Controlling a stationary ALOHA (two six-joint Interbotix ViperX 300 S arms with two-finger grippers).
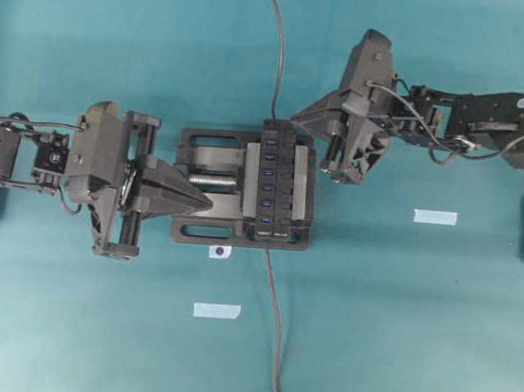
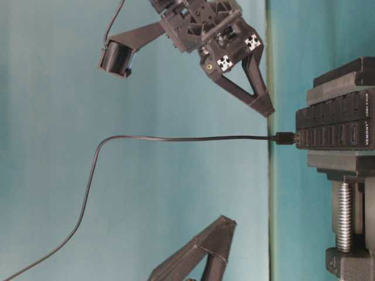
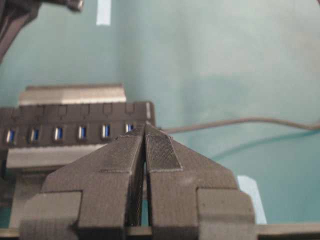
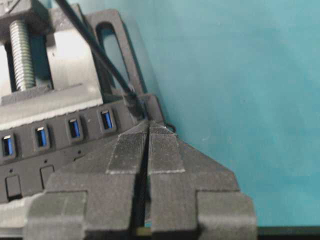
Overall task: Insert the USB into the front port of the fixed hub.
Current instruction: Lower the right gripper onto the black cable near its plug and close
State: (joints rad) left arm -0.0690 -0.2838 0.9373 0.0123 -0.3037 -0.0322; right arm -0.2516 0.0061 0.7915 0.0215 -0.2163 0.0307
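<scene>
The fixed hub is a black bar with a row of blue ports, clamped in a vise. The USB plug sits in the port at the hub's far end, and its thin cable rises away from it. In the right wrist view the plug stands just beyond my right gripper, which is shut and empty. From overhead, the right gripper is beside that end of the hub. My left gripper is shut and empty over the vise, its tips close to the hub.
The black vise with its silver screw holds the hub. The hub's own thicker cable runs toward the table's front edge. Two pale tape strips lie on the teal mat.
</scene>
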